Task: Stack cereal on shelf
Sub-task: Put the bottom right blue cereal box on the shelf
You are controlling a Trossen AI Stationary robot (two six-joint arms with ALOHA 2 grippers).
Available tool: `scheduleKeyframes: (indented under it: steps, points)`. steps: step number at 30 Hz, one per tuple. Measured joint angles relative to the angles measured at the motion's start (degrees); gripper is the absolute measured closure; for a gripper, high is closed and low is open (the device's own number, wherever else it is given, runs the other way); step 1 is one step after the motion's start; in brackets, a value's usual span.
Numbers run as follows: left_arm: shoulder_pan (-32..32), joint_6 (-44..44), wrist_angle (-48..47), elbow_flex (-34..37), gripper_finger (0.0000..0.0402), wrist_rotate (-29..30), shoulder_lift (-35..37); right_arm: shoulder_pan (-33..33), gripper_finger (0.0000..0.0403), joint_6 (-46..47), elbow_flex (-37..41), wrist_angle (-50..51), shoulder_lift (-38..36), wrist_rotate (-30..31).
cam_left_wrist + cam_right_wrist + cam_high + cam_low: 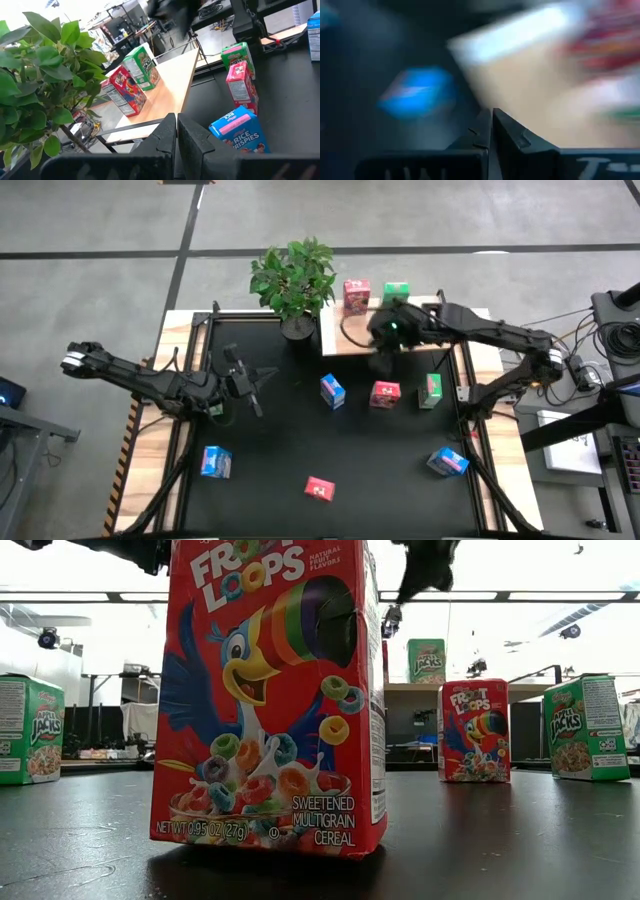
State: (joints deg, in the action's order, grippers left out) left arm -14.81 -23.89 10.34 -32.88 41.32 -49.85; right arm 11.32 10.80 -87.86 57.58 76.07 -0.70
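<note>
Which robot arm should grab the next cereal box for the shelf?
Probably the right. Its pincer hangs at the shelf edge, near the pink-red box on the table. The left pincer waits farther away.

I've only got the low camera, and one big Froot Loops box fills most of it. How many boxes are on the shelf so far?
Observer: Two. A pink-red box and a green box stand side by side on the shelf.
Operator: Where is the right gripper?
Observer: The right gripper is near the shelf's front edge, shut and holding nothing. The left gripper waits over the table's left side, also shut.
Operator: I see no blue boxes at all.
Observer: There are three, all on the black tabletop: a mid-table blue box, a left-side blue box and a right-side blue box.
</note>
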Motion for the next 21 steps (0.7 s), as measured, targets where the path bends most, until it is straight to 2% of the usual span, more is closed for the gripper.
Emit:
scheduleKeyframes:
  steps: [2, 4, 7, 13, 21]
  points:
    - [0.0, 0.4, 0.0, 0.0, 0.0402, 0.0, 0.0, -4.3, 0.0394, 6.8, 0.2, 0.0, -0.4, -9.9]
    - [0.0, 0.4, 0.0, 0.0, 0.0402, 0.0, 0.0, -9.7, 0.0394, 12.9, 0.4, 0.9, -0.4, -14.1]
    - [0.0, 0.2, -0.1, 0.0, 0.0402, 0.0, 0.0, -18.3, 0.0394, 20.5, 0.5, 5.2, -0.1, -13.2]
    - [0.0, -1.1, 0.0, 0.0, 0.0402, 0.0, 0.0, -33.0, 0.0394, 39.1, 2.8, 15.0, 1.1, -4.2]
    - [0.0, -1.3, 0.2, -0.4, 0.0402, 0.0, 0.1, -48.4, 0.0394, 64.3, 9.7, 16.6, -1.2, -3.6]
